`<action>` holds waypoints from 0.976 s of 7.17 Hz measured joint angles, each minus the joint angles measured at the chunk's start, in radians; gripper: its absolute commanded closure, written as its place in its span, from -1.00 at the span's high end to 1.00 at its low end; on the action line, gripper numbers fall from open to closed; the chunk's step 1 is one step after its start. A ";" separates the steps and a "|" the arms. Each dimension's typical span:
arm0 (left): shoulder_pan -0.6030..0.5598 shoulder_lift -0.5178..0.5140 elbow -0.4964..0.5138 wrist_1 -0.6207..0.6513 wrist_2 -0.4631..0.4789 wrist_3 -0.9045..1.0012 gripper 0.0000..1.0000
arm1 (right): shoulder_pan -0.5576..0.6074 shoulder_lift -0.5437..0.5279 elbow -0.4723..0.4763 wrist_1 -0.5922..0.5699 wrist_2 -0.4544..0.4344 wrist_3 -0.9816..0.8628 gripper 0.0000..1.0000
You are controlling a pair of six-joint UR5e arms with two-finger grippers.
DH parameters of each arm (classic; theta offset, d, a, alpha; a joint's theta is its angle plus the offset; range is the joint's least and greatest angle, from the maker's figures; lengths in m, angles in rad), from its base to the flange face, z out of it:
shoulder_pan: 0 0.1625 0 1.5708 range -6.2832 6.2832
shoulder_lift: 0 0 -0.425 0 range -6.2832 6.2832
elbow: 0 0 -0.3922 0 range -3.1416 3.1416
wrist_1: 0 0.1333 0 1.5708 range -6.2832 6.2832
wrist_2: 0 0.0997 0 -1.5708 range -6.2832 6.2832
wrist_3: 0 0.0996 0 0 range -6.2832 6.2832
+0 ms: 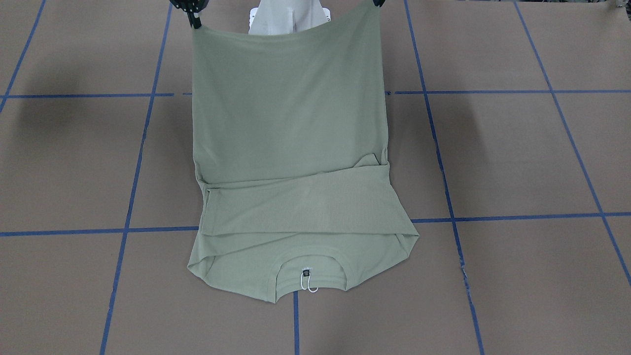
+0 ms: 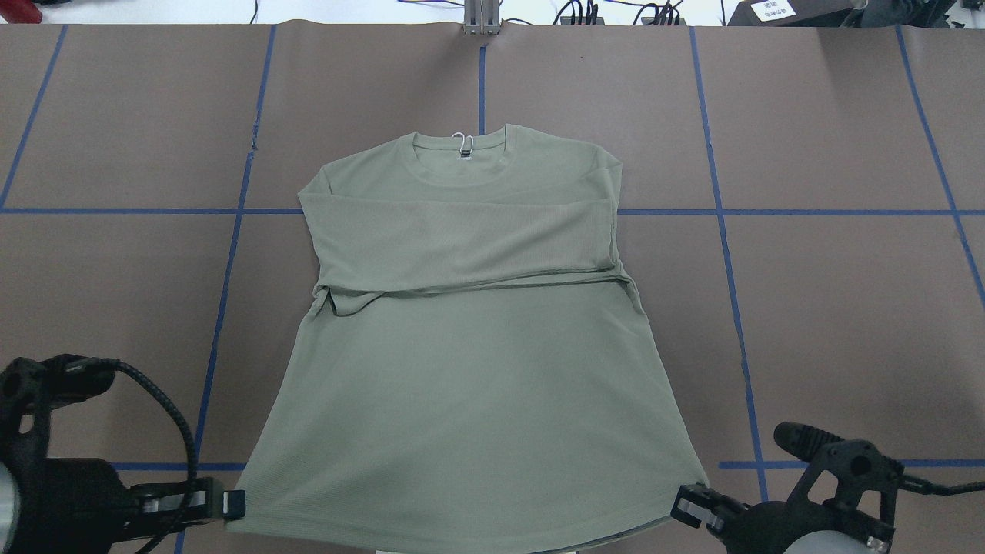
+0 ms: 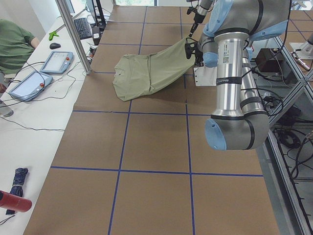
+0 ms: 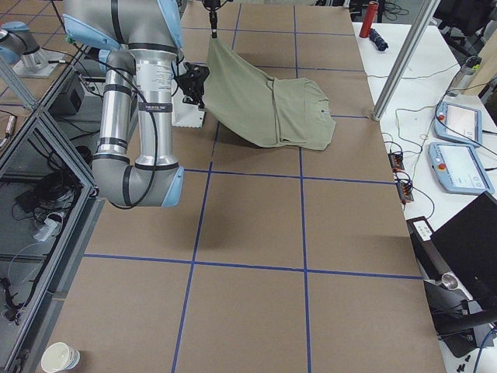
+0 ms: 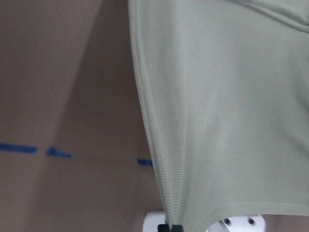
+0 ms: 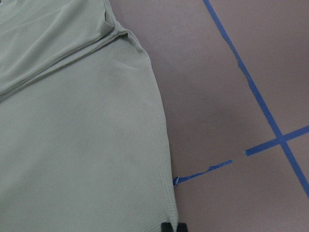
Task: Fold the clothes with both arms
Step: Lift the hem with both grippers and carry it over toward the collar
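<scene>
Two arms, both raised well over the near edge of the surface [image 2: 831, 292].

- Left arm [image 3: 234, 88]: upright column near the base. The left gripper [image 2: 233, 502] points mostly down at the hem.
- Right arm [image 4: 140, 116]: mirrors it. The right gripper [image 2: 687, 505] also points mostly down.

Count: one shirt [image 2: 462, 400], pale green with long sleeves; two grippers, one at each hem corner.

Jaws: both pairs are pinched together on the fabric. The left pair holds the hem corner on the robot's left and the right pair holds the opposite corner. In each wrist view the cloth runs straight down into the black jaw tips at the bottom edge of the frame.

Shirt position:
- The hem [image 2: 462, 538] is lifted off the surface and stretched between the two grippers. The side views show the body sloping down from there to the brown surface.
- The collar [image 2: 462, 158] end lies flat, well away from the robot, with the white loop tag [image 2: 462, 141] at the neck.
- Both sleeves [image 2: 462, 246] are folded in across the chest as one overlapped band.
- The shirt sits centred on the blue tape lines [image 2: 769, 211].

A person [image 3: 14, 44] in green sits at the side bench.
</scene>
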 measured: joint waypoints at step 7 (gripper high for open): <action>-0.510 -0.365 0.496 0.064 -0.077 0.545 -1.00 | 0.622 0.357 -0.534 0.203 0.328 -0.615 -1.00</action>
